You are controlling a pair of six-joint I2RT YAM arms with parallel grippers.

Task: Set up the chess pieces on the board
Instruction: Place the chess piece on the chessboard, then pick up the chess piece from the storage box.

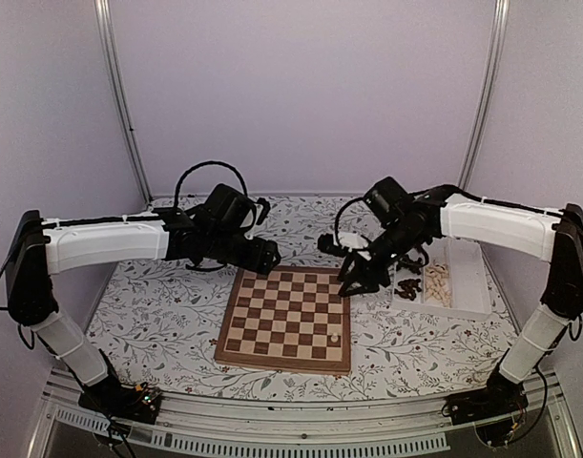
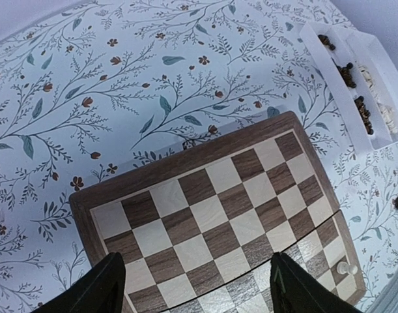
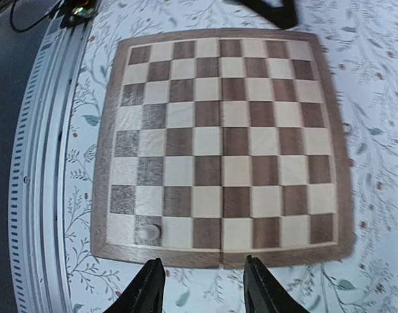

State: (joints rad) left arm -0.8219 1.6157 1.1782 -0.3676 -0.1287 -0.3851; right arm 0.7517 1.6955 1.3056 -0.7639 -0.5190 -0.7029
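Your tabletop (image 1: pixel 153 315) is covered in a pale sheet printed with leafy sprigs and small red-brown flowers. The board (image 1: pixel 286 320) lies flat on it near the middle, not quite square to the near edge. To the right of the board, toward its far corner, you have the white tray (image 1: pixel 472 277), also flat on the tabletop, with a strip of print showing between them.
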